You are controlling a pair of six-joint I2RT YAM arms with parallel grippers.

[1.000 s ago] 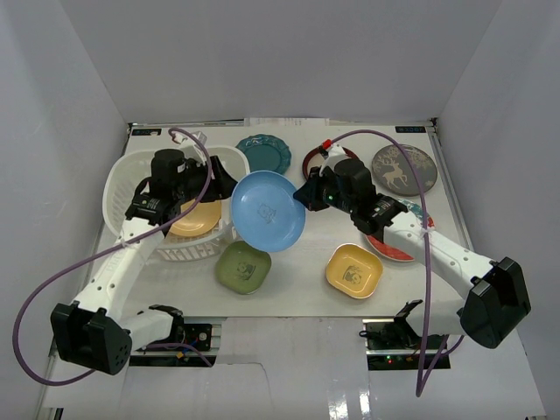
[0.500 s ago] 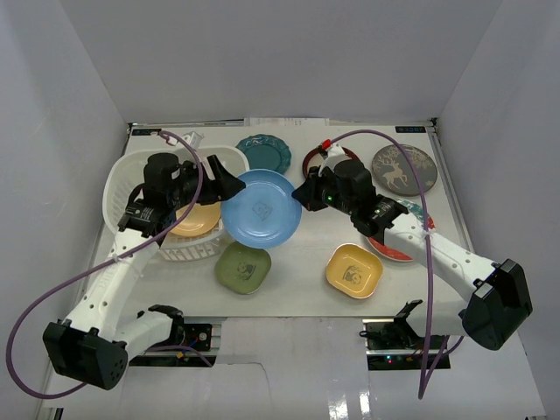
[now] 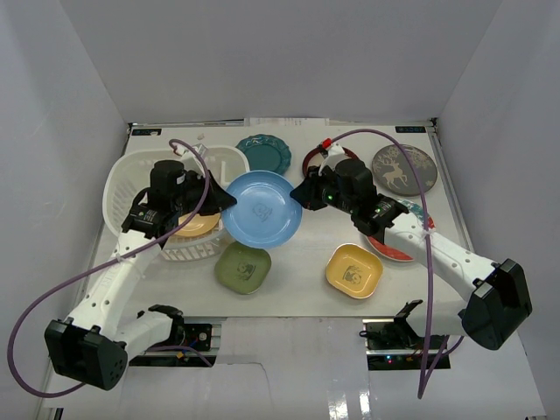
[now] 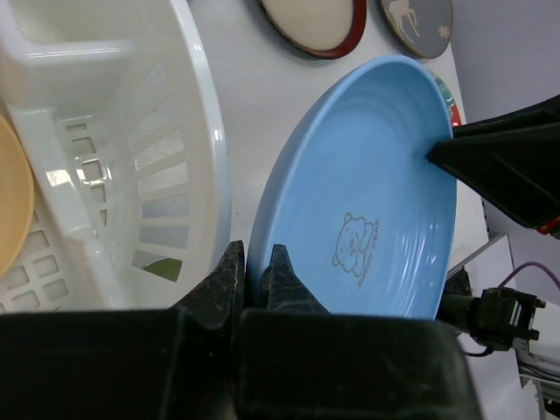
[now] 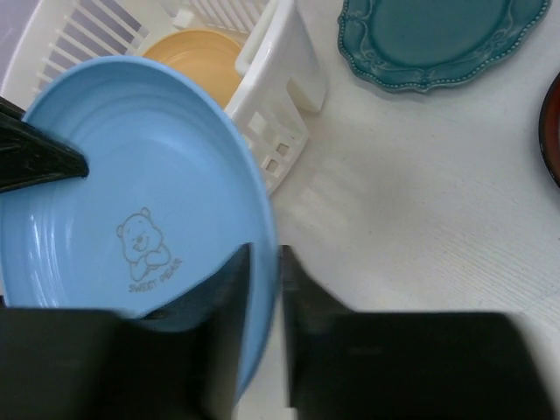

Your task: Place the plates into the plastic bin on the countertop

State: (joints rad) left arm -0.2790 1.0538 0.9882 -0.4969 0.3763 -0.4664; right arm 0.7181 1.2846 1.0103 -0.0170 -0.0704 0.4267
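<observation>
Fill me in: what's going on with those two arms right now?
Both arms have the blue plate, held above the countertop just right of the plastic bin. The left fingers pinch its bin-side rim and the right fingers grip the opposite rim, so it looks like a handover toward the bin. An orange plate already lies in the bin. The green plate, yellow plate, teal plate and deer-patterned plate sit on the countertop.

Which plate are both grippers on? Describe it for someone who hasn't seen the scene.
Find the white slotted bin at the table's left. Right beside its rim, a round plate hangs between the left gripper and right gripper. It's the only light-blue one, with a small bear printed inside.
</observation>
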